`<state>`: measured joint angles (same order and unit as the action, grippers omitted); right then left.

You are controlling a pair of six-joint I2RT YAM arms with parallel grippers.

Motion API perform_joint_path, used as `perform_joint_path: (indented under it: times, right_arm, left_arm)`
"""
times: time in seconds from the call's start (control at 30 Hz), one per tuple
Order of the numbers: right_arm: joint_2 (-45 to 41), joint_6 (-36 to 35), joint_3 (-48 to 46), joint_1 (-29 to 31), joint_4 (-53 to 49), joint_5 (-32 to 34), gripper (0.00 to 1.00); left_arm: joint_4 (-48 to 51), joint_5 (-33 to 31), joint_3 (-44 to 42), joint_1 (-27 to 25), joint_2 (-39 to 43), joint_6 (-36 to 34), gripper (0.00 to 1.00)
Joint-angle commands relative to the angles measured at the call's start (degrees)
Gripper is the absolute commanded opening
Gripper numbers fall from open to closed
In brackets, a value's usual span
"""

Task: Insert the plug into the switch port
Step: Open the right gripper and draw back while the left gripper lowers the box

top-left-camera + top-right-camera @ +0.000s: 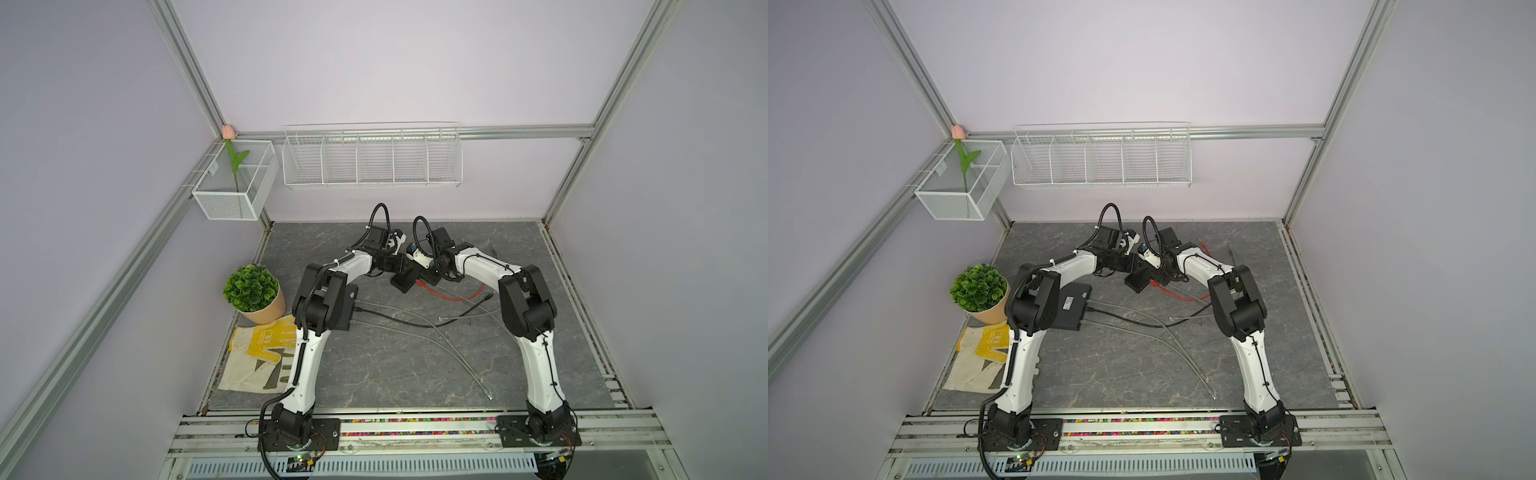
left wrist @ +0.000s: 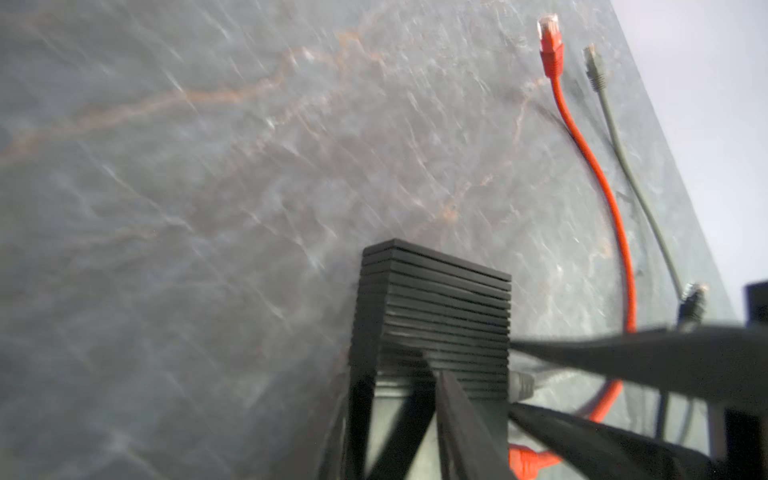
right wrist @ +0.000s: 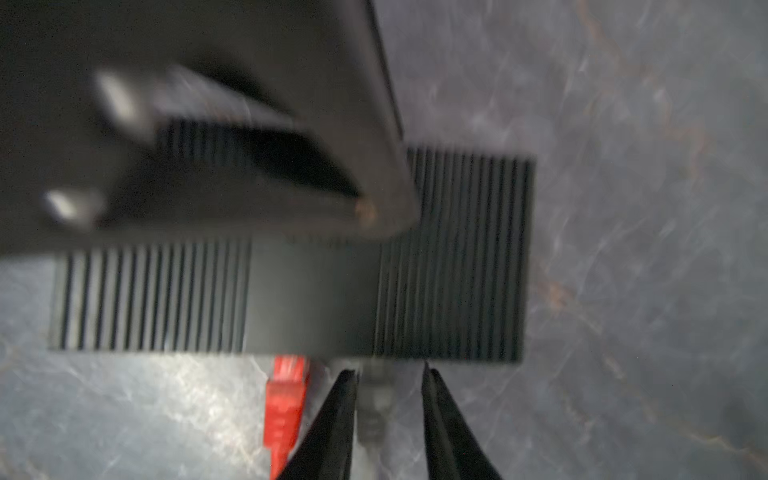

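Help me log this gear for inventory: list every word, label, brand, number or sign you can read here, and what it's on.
No text here is readable.
White sticker and round logo on the flat black box: too small to read.
Dark marks on the gloves: too small to read.
The ribbed switch: blurred, no lettering shows.

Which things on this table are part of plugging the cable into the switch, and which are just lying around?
In the job: small black ribbed switch box; grey cable plug at its edge, inside the right gripper.
Lying about: green potted plant; yellow-and-white work gloves; white wire baskets; pink artificial tulip; loose grey cables; larger black box.
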<state>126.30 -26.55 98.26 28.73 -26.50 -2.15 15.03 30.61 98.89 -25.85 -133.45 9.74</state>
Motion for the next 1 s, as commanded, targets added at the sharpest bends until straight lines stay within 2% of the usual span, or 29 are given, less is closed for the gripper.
perform_joint_path:
  times: [0.0,0.07,0.2,0.3,0.37,0.6,0.83,0.97]
  right_arm:
    - [-11.1,-0.9,-2.9,1.0,6.4,1.4,0.42]
    - [-16.0,-0.6,-6.5,1.1,6.2,2.3,0.46]
    - [-25.4,-0.3,-13.0,2.5,0.6,5.5,0.47]
    - [-31.2,0.1,-18.5,4.6,-4.7,6.9,0.47]
    - [-33.0,1.1,-21.2,5.1,-9.3,5.2,0.47]
    - [-30.1,2.2,-26.4,4.6,-15.3,2.5,0.46]
    - [-25.7,1.6,-28.1,4.0,-13.4,-0.2,0.45]
    - [-26.1,2.1,-29.9,3.6,-11.1,0.4,0.45]
  left_arm:
    - [3.9,1.2,-3.6,1.8,3.9,4.5,0.37]
    - [3.6,-1.3,-4.7,3.1,7.2,5.4,0.39]
    - [2.7,-6.2,-9.1,3.7,14.8,5.9,0.41]
    - [-2.3,-6.5,-16.0,3.4,20.3,7.6,0.42]
    - [-5.1,-6.1,-20.4,2.6,22.9,8.6,0.42]
    - [-13.5,-6.2,-31.7,-4.4,27.7,10.8,0.42]
    - [-22.2,-5.1,-39.5,-6.4,30.6,15.3,0.42]
    - [-23.4,-6.5,-41.6,-7.8,32.0,15.8,0.42]
